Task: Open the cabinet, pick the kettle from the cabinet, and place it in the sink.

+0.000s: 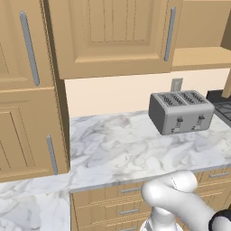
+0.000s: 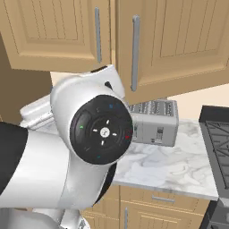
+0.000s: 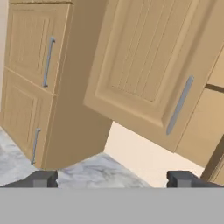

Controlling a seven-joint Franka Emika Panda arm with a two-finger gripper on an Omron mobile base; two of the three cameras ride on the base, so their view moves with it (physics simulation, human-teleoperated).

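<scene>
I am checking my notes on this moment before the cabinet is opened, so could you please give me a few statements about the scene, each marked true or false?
1. The cabinet door is shut. True.
2. The gripper is closed around the cabinet handle. False: its jaws stand open, apart from the handle, with nothing between them.
3. The toaster stands on the marble counter. True.
4. The kettle sits on the counter beside the toaster. False: only the toaster stands on that stretch of counter.
5. The cabinet's bar handle runs along the right side of its door in the left base view. True.
</scene>
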